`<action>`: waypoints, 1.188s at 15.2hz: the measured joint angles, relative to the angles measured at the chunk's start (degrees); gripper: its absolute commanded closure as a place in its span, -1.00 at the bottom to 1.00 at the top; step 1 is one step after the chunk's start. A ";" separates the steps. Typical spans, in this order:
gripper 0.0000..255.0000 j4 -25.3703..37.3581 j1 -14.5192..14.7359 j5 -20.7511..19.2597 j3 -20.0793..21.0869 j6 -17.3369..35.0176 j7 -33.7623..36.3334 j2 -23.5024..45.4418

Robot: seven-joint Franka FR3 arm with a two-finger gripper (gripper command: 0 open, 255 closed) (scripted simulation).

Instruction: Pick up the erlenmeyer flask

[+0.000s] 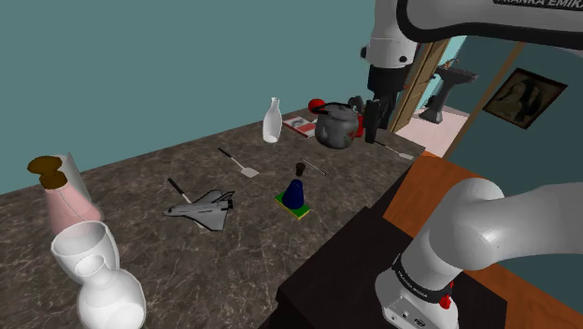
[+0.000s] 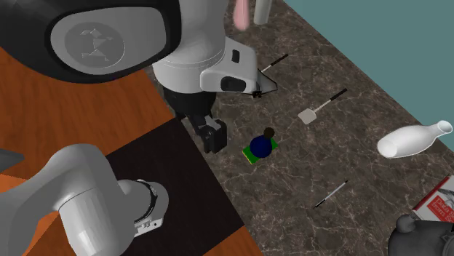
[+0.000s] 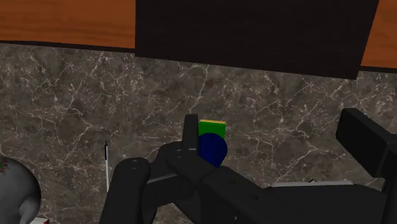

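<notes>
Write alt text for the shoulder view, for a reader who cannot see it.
A small dark-blue conical flask stands on a green square pad on a dark marbled countertop. The white arm's black hand hangs high above the countertop.

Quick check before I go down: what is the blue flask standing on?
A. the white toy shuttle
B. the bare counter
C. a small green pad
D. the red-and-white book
C: the blue flask stands upright on a small green pad with a yellow edge, which lies flat on the dark marbled counter.
</notes>
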 measured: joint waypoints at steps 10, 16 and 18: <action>-1.00 -5.53 -1.03 -0.05 -1.87 19.00 1.22 10.37; -1.00 -6.08 -1.59 0.23 -3.10 32.65 1.87 20.90; -1.00 -4.76 -1.67 0.51 -3.44 36.63 2.01 25.35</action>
